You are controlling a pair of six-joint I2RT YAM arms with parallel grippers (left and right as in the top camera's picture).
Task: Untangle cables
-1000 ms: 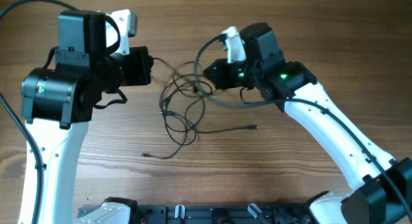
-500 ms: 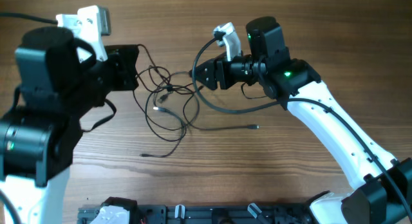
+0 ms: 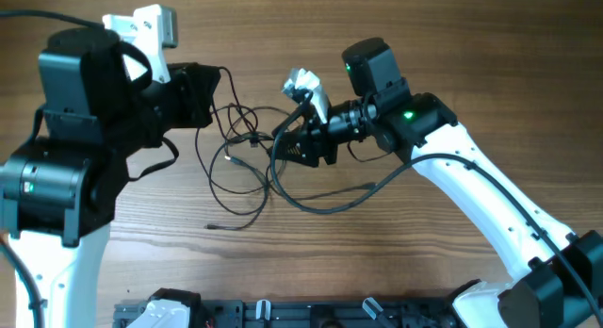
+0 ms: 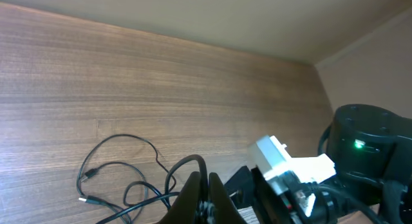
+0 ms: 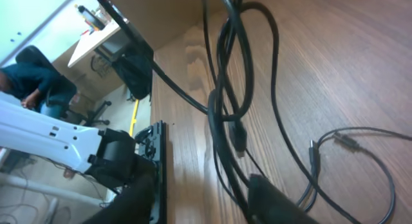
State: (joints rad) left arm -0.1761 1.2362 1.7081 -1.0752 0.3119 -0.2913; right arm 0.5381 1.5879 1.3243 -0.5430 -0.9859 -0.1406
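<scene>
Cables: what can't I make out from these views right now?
Left gripper: left wrist view, dark closed fingers merge with the dark strand at their tips, so whether it is pinched is unclear.
Cables: overhead, crossings too thin to follow, partly under the right gripper.
Right wrist view: fingers blurred and cut off by the bottom edge.
</scene>
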